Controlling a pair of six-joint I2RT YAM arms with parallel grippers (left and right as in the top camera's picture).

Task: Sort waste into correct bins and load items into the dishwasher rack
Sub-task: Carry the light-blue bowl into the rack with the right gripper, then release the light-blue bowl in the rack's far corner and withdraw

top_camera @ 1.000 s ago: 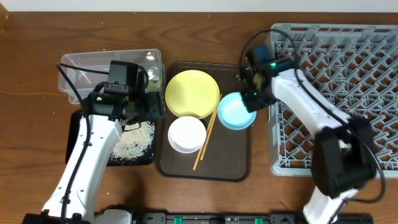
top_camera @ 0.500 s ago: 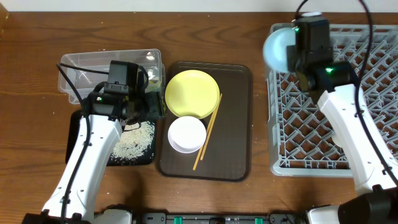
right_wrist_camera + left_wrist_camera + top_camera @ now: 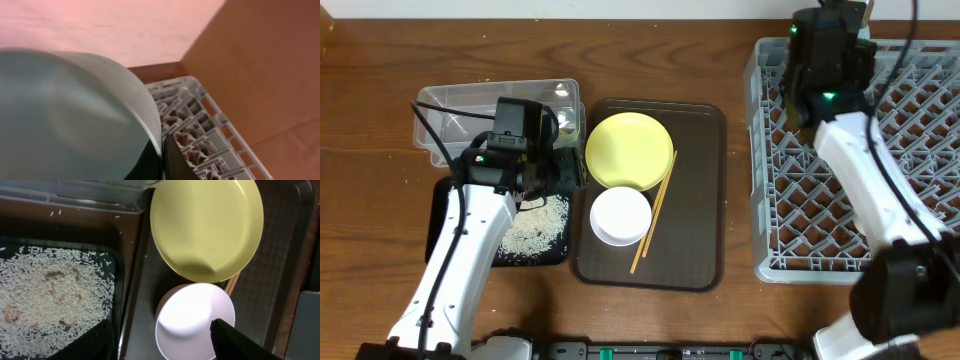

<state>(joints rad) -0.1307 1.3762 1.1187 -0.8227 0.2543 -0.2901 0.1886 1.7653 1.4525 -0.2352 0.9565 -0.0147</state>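
The right fingers (image 3: 172,167) clamp the rim of the light blue bowl (image 3: 75,115), held over the far edge of the grey dishwasher rack (image 3: 200,130). The left fingers (image 3: 240,342) hover at 9 o'clock of the yellow plate (image 3: 629,150); they are apart. Rice (image 3: 55,290) lies in the black tray (image 3: 438,215).

The brown wooden surface (image 3: 380,50) carries four things directly. At its left stands a clear tub (image 3: 450,100), with a shallow black tray (image 3: 535,259) just in front of it. A dark brown serving tray (image 3: 695,200) lies mid-surface, close beside both, and at the right stands a large grey rack (image 3: 800,262).
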